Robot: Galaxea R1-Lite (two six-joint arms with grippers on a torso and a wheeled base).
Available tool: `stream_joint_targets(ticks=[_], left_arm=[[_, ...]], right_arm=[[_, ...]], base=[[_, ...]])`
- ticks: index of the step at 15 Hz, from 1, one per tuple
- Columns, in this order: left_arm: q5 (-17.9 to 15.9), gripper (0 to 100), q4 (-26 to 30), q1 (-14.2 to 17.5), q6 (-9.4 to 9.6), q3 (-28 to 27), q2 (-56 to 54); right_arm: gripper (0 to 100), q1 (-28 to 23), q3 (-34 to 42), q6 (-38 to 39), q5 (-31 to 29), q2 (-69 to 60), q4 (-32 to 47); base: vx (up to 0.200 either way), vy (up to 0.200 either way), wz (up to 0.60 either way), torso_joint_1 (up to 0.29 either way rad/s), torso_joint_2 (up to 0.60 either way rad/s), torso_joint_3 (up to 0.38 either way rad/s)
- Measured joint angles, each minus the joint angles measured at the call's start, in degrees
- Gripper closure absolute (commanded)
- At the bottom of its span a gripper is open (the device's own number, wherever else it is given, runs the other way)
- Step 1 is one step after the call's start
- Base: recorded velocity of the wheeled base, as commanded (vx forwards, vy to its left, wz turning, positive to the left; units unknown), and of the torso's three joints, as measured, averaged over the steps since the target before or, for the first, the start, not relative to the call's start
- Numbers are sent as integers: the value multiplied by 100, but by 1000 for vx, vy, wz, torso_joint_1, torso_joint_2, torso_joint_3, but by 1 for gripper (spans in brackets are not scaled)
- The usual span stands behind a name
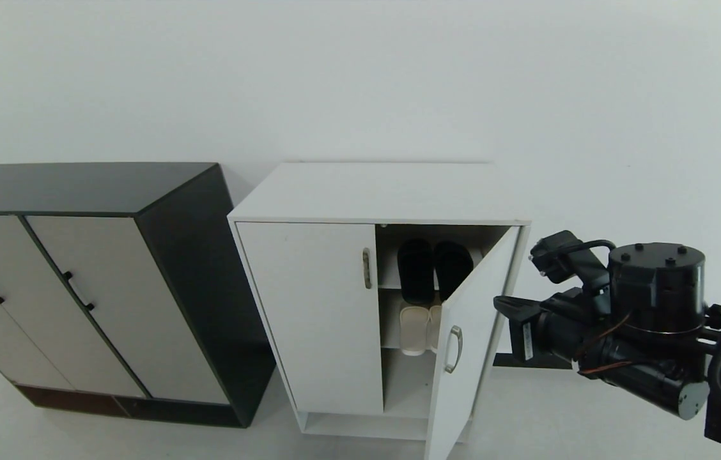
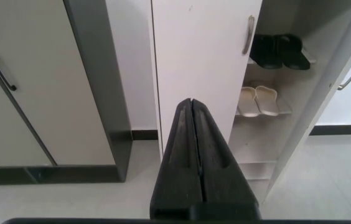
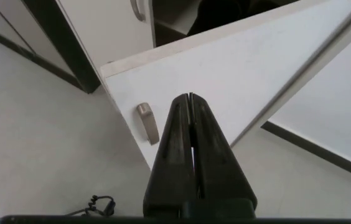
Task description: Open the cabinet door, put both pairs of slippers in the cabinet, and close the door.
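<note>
The white cabinet (image 1: 373, 191) has its left door (image 1: 309, 313) closed and its right door (image 1: 472, 332) standing partly open. Inside, a black pair of slippers (image 1: 434, 268) lies on the upper shelf and a cream pair (image 1: 415, 329) on the shelf below; both pairs also show as the black slippers (image 2: 278, 51) and cream slippers (image 2: 259, 101). My right gripper (image 3: 191, 98) is shut, its tip at the outer face of the open door (image 3: 238, 68), close to the door handle (image 3: 145, 122). My left gripper (image 2: 191, 102) is shut, holds nothing, and hangs back from the cabinet's closed door (image 2: 200, 56).
A dark cabinet (image 1: 79, 185) with three grey doors stands directly left of the white one. A pale wall runs behind both. Open floor (image 1: 527, 421) lies in front and to the right, with a black skirting strip (image 2: 343, 129) along the wall.
</note>
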Motion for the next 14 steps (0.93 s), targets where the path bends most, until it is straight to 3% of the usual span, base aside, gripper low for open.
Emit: stream_joint_targets(ticks=[7, 14], left_arm=[[2, 100, 0, 0, 0, 0, 0], [2, 100, 0, 0, 2, 0, 0]], right_arm=[[100, 0, -133, 112, -11, 581, -384], [100, -2, -855, 172, -51, 1196, -402]], base=[[0, 0, 0, 0, 0, 0], [0, 0, 0, 0, 0, 0]])
